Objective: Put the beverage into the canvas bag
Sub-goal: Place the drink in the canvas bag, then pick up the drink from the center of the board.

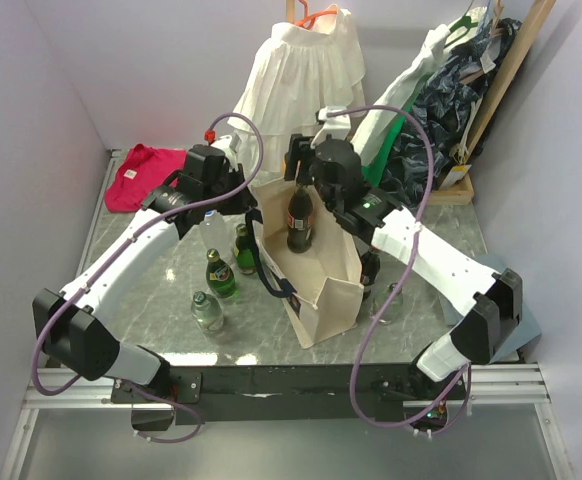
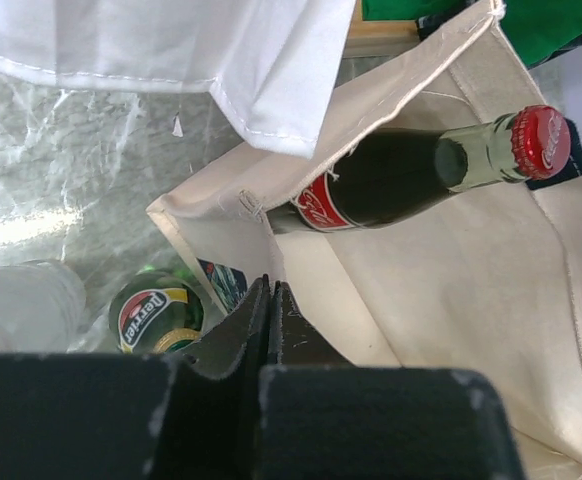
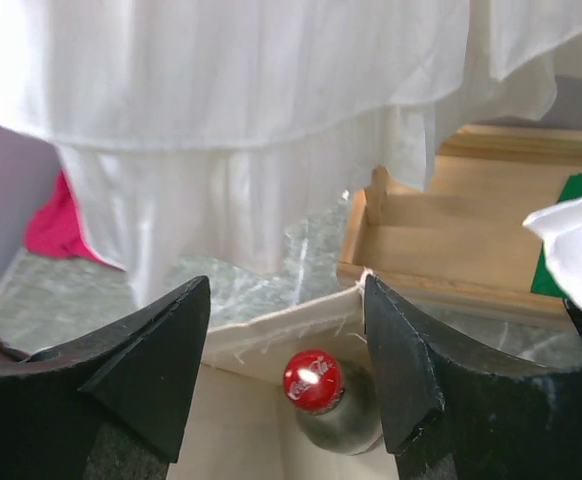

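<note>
The cola bottle [image 1: 300,215] stands inside the open canvas bag [image 1: 323,292], just inside its far rim. The right end effector [image 3: 286,300] hangs over the cap, fingers apart with clearance each side. The left end effector [image 2: 271,292] is pressed together beside the bag's left rim, and green bottles [image 1: 220,275] crowd the tabletop [image 1: 141,300] there.

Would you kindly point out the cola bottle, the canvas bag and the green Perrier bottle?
cola bottle [image 2: 401,178], left wrist view, on its dark body.
canvas bag [image 1: 326,300], top external view, on its near wall.
green Perrier bottle [image 2: 154,316], left wrist view, on its label.
</note>
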`<move>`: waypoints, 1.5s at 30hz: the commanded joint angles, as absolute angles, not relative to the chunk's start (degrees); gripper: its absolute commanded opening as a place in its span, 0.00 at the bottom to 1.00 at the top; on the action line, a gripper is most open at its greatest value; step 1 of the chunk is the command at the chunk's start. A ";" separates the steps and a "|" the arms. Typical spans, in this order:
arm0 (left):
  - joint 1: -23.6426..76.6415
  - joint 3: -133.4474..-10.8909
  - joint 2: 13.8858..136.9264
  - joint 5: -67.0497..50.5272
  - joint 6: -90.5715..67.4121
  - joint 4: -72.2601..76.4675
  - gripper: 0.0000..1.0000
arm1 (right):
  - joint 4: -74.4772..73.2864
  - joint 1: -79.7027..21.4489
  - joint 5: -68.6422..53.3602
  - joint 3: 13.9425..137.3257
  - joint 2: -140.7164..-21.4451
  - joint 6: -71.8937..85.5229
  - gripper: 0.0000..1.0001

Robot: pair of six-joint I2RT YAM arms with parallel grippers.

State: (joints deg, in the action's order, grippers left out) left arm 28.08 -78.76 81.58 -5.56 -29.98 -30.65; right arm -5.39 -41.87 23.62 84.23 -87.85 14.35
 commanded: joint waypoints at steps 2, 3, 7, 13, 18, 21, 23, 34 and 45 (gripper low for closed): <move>28.65 -80.95 80.42 -2.90 -27.60 -34.63 0.05 | -12.21 -42.19 22.76 91.05 -84.03 17.49 0.70; 28.65 -80.86 80.51 -2.64 -27.42 -34.72 0.06 | -14.13 -42.19 22.68 92.10 -84.02 17.84 0.70; 28.57 -82.08 80.77 -0.88 -26.90 -35.94 0.17 | -18.80 -42.10 22.15 93.95 -83.50 19.59 0.71; 28.65 -84.90 81.47 2.02 -26.37 -38.67 0.30 | -24.96 -42.19 21.80 93.78 -81.48 21.62 0.72; 28.65 -84.03 80.33 1.23 -26.45 -37.80 0.44 | -28.11 -42.19 23.11 92.37 -79.89 23.11 0.80; 28.65 -83.06 79.19 0.70 -26.72 -36.57 0.54 | -29.61 -42.10 23.46 92.20 -79.37 22.94 0.80; 28.65 -82.79 78.23 1.14 -26.89 -36.21 0.59 | -29.88 -42.19 23.73 91.85 -78.66 22.68 0.79; 28.65 -82.27 74.53 6.94 -25.75 -37.70 0.68 | -34.89 -42.19 25.93 89.12 -75.41 21.09 0.79; 28.30 -85.17 76.38 19.15 -29.09 -45.09 0.69 | -36.74 -42.19 26.10 88.42 -75.23 21.71 0.81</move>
State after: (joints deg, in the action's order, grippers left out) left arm 28.36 -82.59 76.20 14.13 -28.14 -42.85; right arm -36.23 -41.87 24.99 87.72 -76.62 21.61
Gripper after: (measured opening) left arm 0.692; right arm 0.806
